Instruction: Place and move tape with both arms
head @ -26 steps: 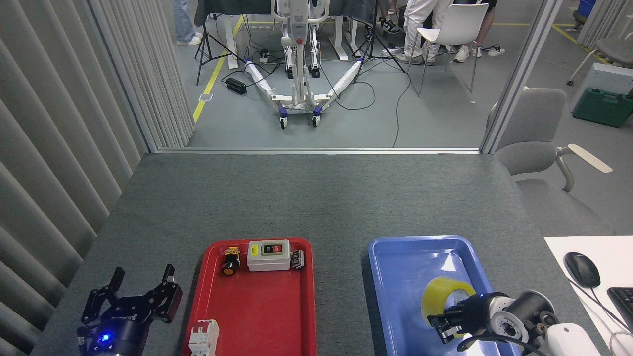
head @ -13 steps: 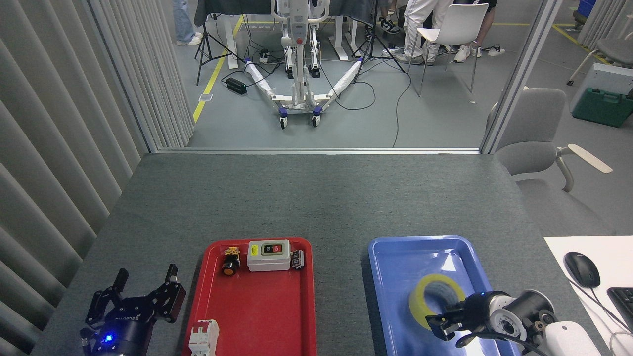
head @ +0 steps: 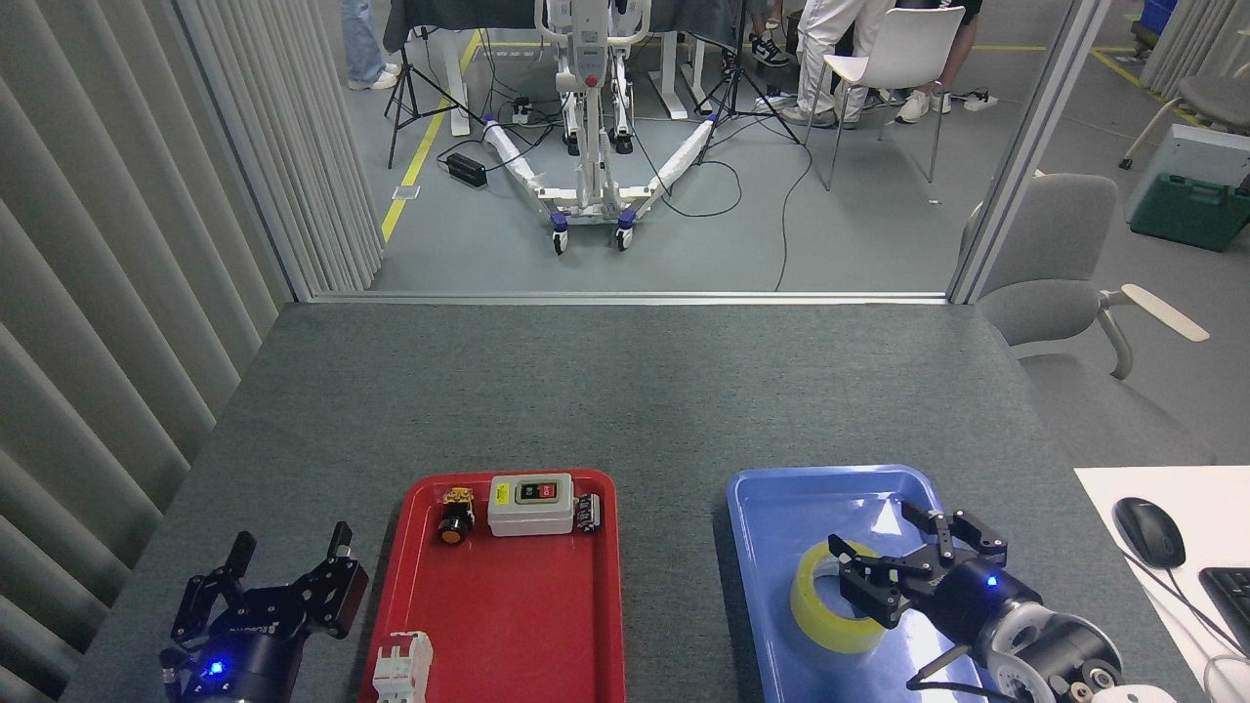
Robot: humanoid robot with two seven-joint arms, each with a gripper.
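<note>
The tape (head: 812,617), a yellow roll, lies flat in the blue tray (head: 771,508), toward its near middle. My right gripper (head: 887,545) hovers just right of and above the roll. It is open, its black fingers spread, and one fingertip (head: 846,558) sits over the roll's far rim with nothing held. My left gripper (head: 290,547) is held open above the grey table (head: 625,391), left of the red tray (head: 508,625), with nothing between its fingers.
The red tray holds a grey switch box (head: 530,505), a push button (head: 453,519) and a white circuit breaker (head: 402,666). A mouse (head: 1149,531) and keyboard (head: 1230,596) lie at the right. A grey chair (head: 1060,283) stands beyond the table's right corner.
My right gripper opened and let go of the tape. The roll went from upright to lying flat in the blue tray, a little further left. The left gripper barely moved.
</note>
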